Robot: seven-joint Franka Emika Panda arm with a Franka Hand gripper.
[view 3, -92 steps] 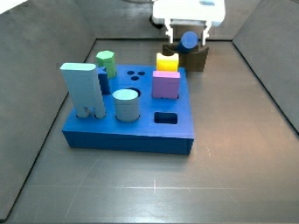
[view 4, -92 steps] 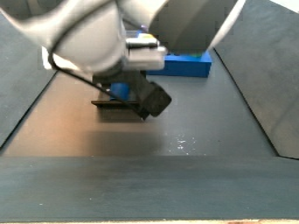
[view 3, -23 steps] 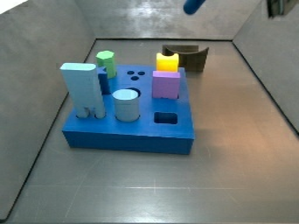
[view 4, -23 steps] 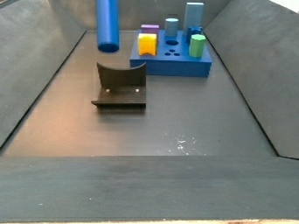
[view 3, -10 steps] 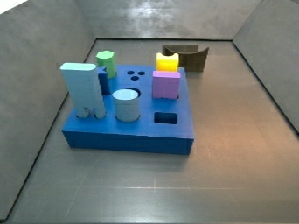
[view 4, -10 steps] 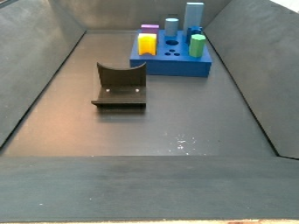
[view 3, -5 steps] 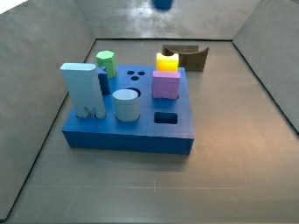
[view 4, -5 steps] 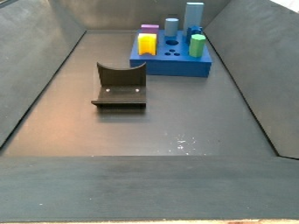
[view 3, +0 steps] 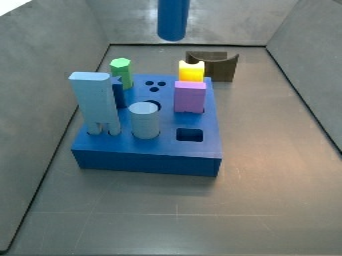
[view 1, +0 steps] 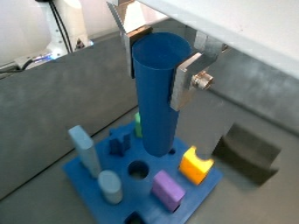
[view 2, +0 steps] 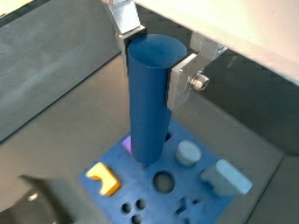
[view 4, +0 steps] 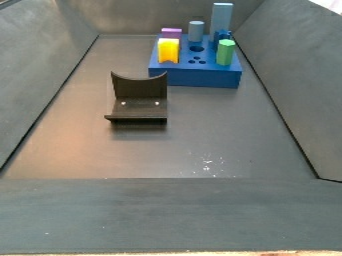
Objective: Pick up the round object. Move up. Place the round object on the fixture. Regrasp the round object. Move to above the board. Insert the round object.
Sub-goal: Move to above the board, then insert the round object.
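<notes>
The round object [view 1: 158, 105] is a long dark blue cylinder, and it hangs upright in both wrist views [view 2: 149, 101]. My gripper [view 1: 158, 66] is shut on its upper end, one silver finger [view 1: 187, 80] on each side. It hangs high above the board [view 1: 111, 166], a thick blue block with coloured pegs and an open round hole [view 1: 138, 169]. In a side view only the cylinder's lower end [view 3: 174, 18] shows, above the far edge of the board [view 3: 147, 135]; the gripper is out of that frame. The fixture [view 3: 211, 65] stands bare behind the board.
On the board stand a tall pale blue block [view 3: 94, 100], a pale cylinder [view 3: 144, 120], a green peg [view 3: 122, 70], a yellow piece [view 3: 193, 70] and a purple block [view 3: 190, 97]. Grey walls [view 4: 54, 70] enclose the floor. In a side view the fixture [view 4: 138, 98] sits nearer than the board [view 4: 198, 72].
The round object's lower end has come further down into a side view from the top edge and shifted slightly left. A second ago only its tip was in view. Board and fixture are unmoved.
</notes>
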